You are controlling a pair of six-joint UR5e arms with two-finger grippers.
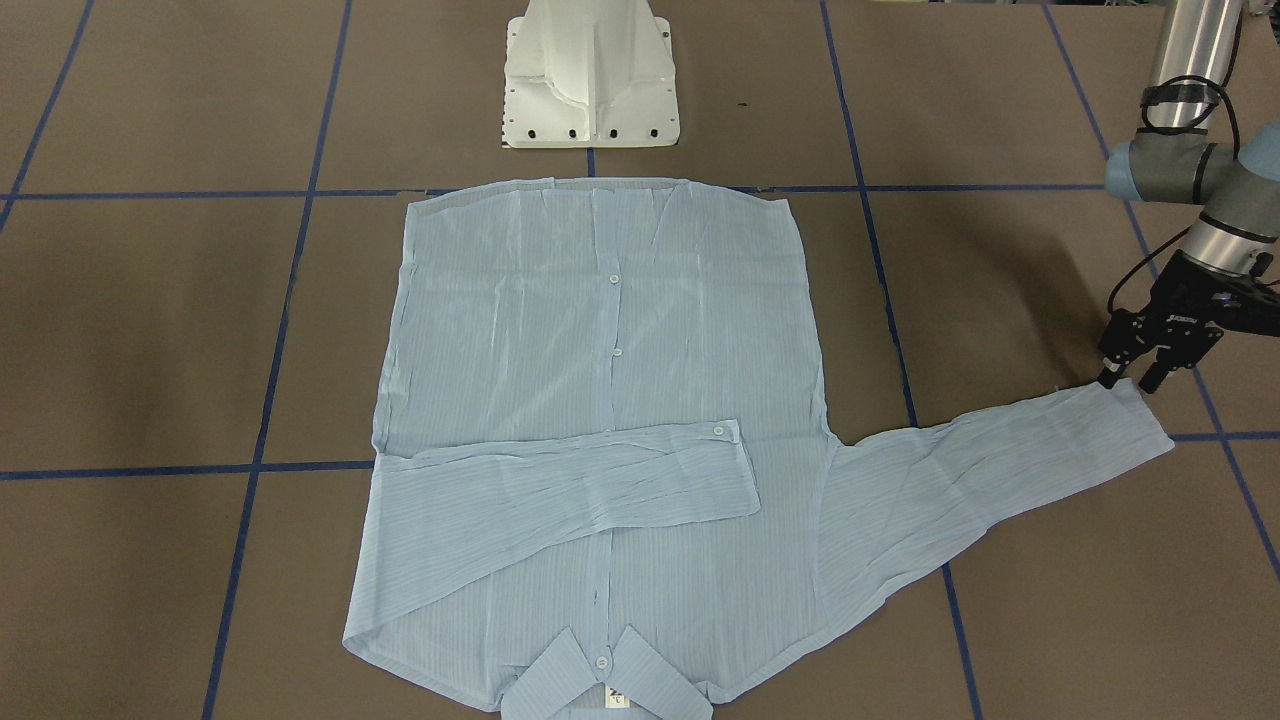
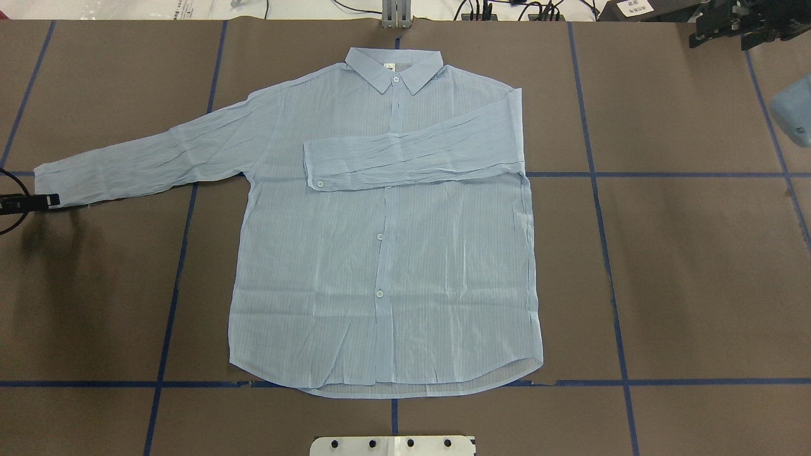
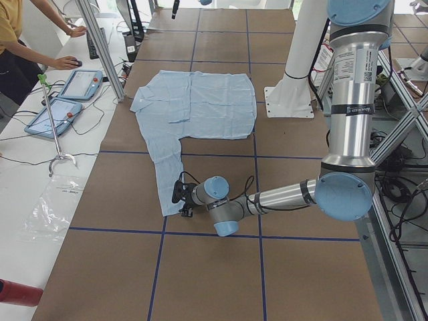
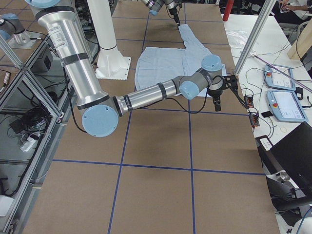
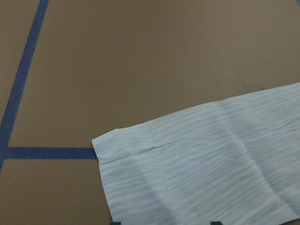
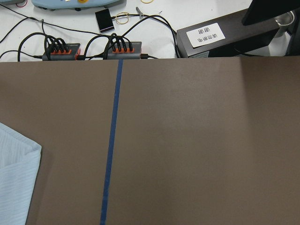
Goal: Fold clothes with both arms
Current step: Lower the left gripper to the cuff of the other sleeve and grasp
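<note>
The pale blue striped shirt (image 2: pixel 386 253) lies flat and buttoned, front up, with its collar (image 2: pixel 394 68) at the far side from the robot's base. One sleeve (image 2: pixel 412 155) is folded across the chest. The other sleeve (image 2: pixel 146 161) stretches out flat toward my left side. My left gripper (image 1: pixel 1128 380) is open, low over the table at that sleeve's cuff (image 1: pixel 1135 418), and the left wrist view shows the cuff (image 5: pixel 187 173) lying between its fingertips. My right gripper (image 2: pixel 719 39) hangs open and holds nothing, above the far right of the table, away from the shirt.
The white pedestal base (image 1: pixel 590 75) stands at the near edge behind the shirt's hem. Blue tape lines (image 2: pixel 595 174) cross the brown table. Power strips (image 6: pixel 91 49) and cables lie beyond the far edge. A person (image 3: pixel 17 40) sits at a side bench with tablets (image 3: pixel 63 97).
</note>
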